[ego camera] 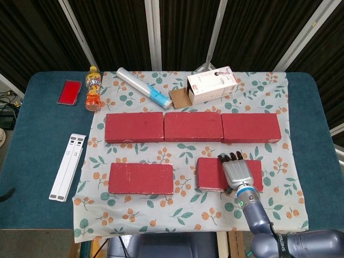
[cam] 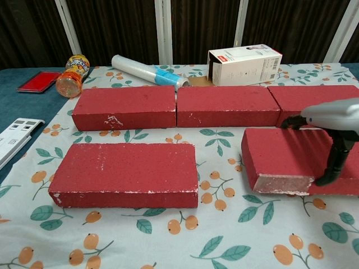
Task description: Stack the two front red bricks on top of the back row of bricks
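**Desk:** What does the right hand point(ego camera: 237, 171) have at lower right of the head view?

**Photographer:** It grips the right front brick point(ego camera: 215, 174), fingers over the far edge, thumb down the near face. In the chest view that brick looks raised off the floral cloth point(ego camera: 140, 215).

**Desk:** And the rest?

**Photographer:** The left front brick point(ego camera: 141, 178) lies untouched at lower centre. The back row of bricks point(ego camera: 192, 127) runs across mid-frame with nothing on top. So neither brick is stacked; the first lift seems just begun. Only a fingertip of the left hand shows, at the left edge of the head view.
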`<state>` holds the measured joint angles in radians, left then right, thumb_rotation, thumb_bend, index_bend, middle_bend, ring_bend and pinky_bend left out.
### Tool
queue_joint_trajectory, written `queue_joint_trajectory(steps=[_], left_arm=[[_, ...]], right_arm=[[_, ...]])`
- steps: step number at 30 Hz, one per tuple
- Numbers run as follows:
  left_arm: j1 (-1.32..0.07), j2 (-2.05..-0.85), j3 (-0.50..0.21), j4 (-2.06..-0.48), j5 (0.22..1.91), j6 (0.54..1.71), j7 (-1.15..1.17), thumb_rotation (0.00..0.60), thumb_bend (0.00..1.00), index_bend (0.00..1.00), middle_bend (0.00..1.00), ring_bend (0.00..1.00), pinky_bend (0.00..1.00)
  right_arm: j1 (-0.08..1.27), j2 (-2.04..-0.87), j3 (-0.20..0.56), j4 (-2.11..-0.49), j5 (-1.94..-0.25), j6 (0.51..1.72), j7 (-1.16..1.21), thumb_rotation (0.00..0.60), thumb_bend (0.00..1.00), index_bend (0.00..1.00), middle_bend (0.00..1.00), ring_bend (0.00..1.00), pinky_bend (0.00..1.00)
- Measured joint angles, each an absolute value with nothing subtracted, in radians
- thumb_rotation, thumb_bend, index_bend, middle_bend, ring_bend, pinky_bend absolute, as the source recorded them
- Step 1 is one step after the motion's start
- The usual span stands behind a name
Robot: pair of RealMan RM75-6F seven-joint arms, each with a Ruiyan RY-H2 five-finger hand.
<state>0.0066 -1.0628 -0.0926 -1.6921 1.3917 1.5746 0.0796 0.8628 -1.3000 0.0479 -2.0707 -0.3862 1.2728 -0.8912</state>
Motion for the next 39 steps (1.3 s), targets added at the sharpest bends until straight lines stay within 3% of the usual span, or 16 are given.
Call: queue_joint_trajectory(steps=[12,19,25,39], left_arm=[[0.001,-1.086,-0.113,-1.653,1.382,1.59,0.092,0.6,0.08,0.1,0.03,0.02,0.16],[-0.007,-1.109,-0.124,-1.643,1.355,1.587,0.139,0.6,0.08,0.1,0.03,0.02,0.16],[-0.015,-1.131,-0.139,-1.637,1.317,1.582,0.193,0.6,0.08,0.1,0.03,0.02,0.16],[-0.034,-1.161,-0.157,-1.625,1.252,1.556,0.272,0.6,0.08,0.1,0.03,0.02,0.16]], right_arm=[[1.016,-1.088,0.198,-2.12,-0.109,1.218,-0.999,0.6,0.17,0.48,0.3,0.1,0.0],[1.136,-1.034,0.272,-1.992,0.105,1.02,-1.057,0.6,0.18,0.49,0.31,0.1,0.0],[1.24,-1.041,0.272,-1.801,0.218,0.841,-1.116,0.6,0.18,0.51,0.31,0.1,0.0],[1.382,-1.228,0.175,-1.447,0.265,0.625,-1.136,0.6,0.19,0.52,0.31,0.1,0.0]])
